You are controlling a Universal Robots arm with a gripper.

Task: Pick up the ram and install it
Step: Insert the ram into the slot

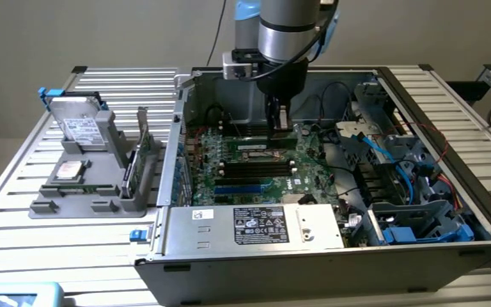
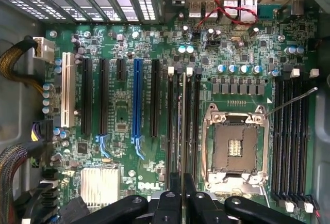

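The ram [image 2: 181, 126] is a thin green stick seen edge-on in the wrist view, running lengthwise from between my fingers. My gripper [image 2: 181, 185] is shut on its near end. It lies along the black memory slots [image 2: 170, 115] next to the CPU socket [image 2: 234, 146]; whether it sits in a slot or hovers just above I cannot tell. In the exterior view my gripper [image 1: 280, 123] reaches down into the open computer case [image 1: 177, 128], with the ram [image 1: 245, 134] upright on its edge over the far part of the motherboard [image 1: 254, 182].
A grey fixture [image 1: 87, 204] at the exterior view's left holds a hard drive [image 1: 82, 128] and an upright green expansion card [image 1: 142, 150]. The power supply [image 1: 254, 225] is at the case's near wall, with blue cables [image 1: 373, 153] on the right. More memory slots [image 2: 291, 136] and expansion slots [image 2: 136, 102] flank the socket.
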